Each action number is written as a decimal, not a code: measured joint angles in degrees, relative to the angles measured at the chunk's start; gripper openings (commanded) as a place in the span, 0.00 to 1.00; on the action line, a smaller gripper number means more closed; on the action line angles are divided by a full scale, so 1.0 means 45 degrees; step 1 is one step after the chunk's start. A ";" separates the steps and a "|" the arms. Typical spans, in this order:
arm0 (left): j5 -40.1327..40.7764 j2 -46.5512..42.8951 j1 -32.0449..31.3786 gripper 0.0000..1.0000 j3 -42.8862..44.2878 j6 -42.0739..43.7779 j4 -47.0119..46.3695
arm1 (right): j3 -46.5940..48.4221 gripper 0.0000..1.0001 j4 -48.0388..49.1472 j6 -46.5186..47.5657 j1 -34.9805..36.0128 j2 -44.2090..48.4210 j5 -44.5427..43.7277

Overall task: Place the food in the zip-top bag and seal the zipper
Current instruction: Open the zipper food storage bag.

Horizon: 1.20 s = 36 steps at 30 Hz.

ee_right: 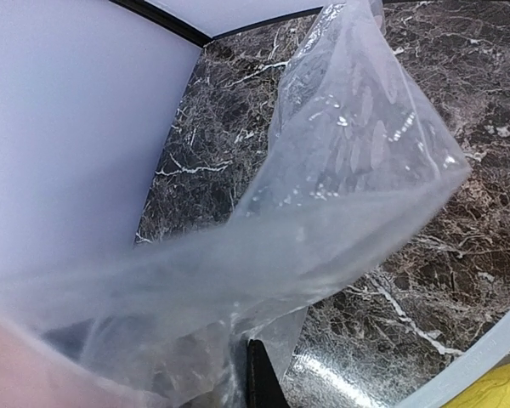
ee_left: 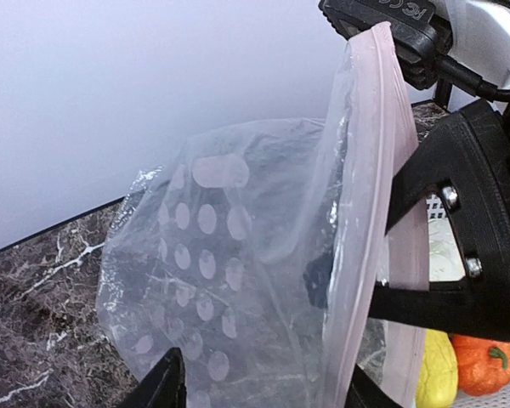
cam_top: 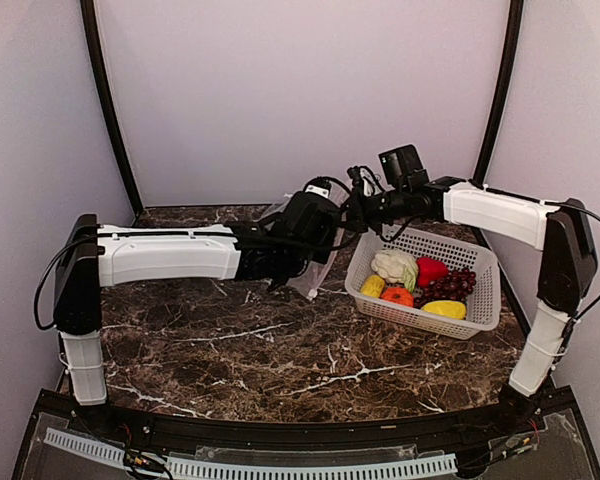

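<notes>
Right tool [ee_left: 388, 31] gripping zip-top bag [ee_left: 238, 280], hanging below it

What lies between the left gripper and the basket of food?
The zip-top bag, held up by the shut right gripper. The left wrist view shows it hanging in front of the basket.

Clear dotted zip-top bag [ee_left: 208, 255] hanging, pinkish zipper [ee_left: 370, 153] near-vertical; toy food [cam_top: 420, 282] in white basket [cam_top: 486, 298].
</notes>
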State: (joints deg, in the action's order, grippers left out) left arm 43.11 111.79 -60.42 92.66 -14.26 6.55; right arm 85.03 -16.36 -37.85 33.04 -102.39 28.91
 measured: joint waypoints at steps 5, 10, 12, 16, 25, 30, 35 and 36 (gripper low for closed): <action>0.0631 0.0529 0.0087 0.38 -0.0010 0.1005 -0.0860 | -0.0321 0.00 0.0092 0.0015 0.0053 0.0000 0.0010; 0.1078 0.0636 0.0141 0.15 -0.0053 0.1520 -0.1195 | -0.0612 0.00 0.0126 0.0165 0.0078 0.0000 -0.0321; 0.1292 0.0495 0.0155 0.11 -0.0369 0.1739 -0.1608 | -0.0835 0.00 0.0131 0.0262 0.0092 0.0005 -0.0855; 0.1676 -0.0277 0.0155 0.02 -0.1404 0.2025 -0.1957 | -0.1370 0.00 -0.0039 0.0670 0.0112 0.0126 -0.2297; 0.1554 -0.2351 0.0403 0.01 -0.3007 0.1865 -0.2079 | -0.1496 0.15 -0.0053 0.2195 0.0219 0.1025 -0.3332; 0.0709 -0.3133 0.0831 0.01 -0.3555 0.1744 -0.2006 | -0.1860 0.37 0.0850 0.3468 0.0219 0.1598 -0.0952; -0.0306 -0.3283 0.1185 0.01 -0.3560 0.1977 -0.1535 | -0.1666 0.58 0.1030 0.5289 0.0209 0.1676 0.2302; -0.0539 -0.3313 0.1268 0.01 -0.3575 0.2021 -0.1389 | -0.1545 0.60 0.0777 0.5877 0.0204 0.1749 0.2701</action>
State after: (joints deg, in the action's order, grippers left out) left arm 40.69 96.88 -54.72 76.58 -5.17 0.30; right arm 78.08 -12.86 -11.40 33.95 -94.52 41.06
